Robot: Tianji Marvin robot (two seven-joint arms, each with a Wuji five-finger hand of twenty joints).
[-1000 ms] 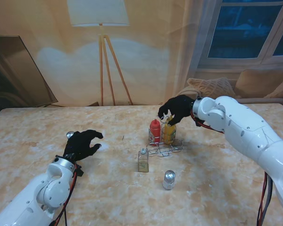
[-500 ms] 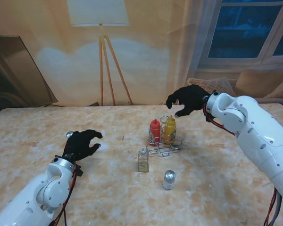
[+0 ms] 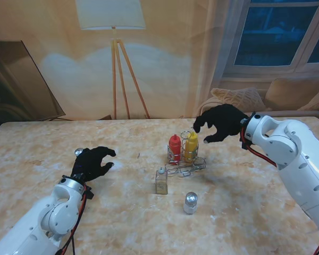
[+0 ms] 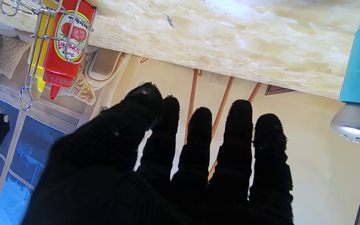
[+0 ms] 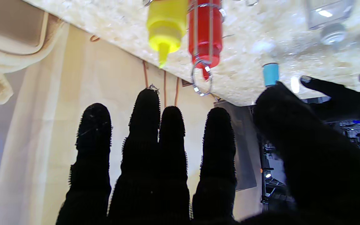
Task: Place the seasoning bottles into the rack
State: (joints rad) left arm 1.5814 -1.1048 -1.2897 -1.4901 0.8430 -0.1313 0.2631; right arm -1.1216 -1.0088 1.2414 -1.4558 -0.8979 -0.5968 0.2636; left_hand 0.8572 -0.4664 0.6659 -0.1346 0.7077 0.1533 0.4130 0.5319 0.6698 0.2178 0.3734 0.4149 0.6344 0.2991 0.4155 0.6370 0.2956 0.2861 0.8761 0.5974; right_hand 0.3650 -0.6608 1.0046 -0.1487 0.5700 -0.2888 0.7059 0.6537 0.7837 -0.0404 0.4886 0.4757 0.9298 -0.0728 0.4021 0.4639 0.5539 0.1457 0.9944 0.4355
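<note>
Now both hands are hanging open, holding nothing — right hand (image 3: 221, 121) at the rack's (image 3: 185, 166) 2 o'clock, left hand (image 3: 92, 163) beside the blue shaker (image 3: 79, 152). Glass bottle (image 3: 161, 181) at the rack's 7 o'clock is looking rigid, slick, probably breakable — I'm favouring a mid-body grip.

blue shaker (image 4: 359, 93) beside my left little finger runs off the frame edge | my left hand (image 3: 91, 162) covers most of it from the stand | clear bottle (image 5: 328, 18) beyond my right thumb cut off, blurred

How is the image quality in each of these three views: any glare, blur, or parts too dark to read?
Stand view: soft, warm, even light; the silver-capped shaker is small and slightly soft. Left wrist view: ketchup bottle label sharp, left hand a featureless black mass, blue shaker cut off at the frame edge. Right wrist view: glare washes out the marble table; right hand silhouetted.
</note>
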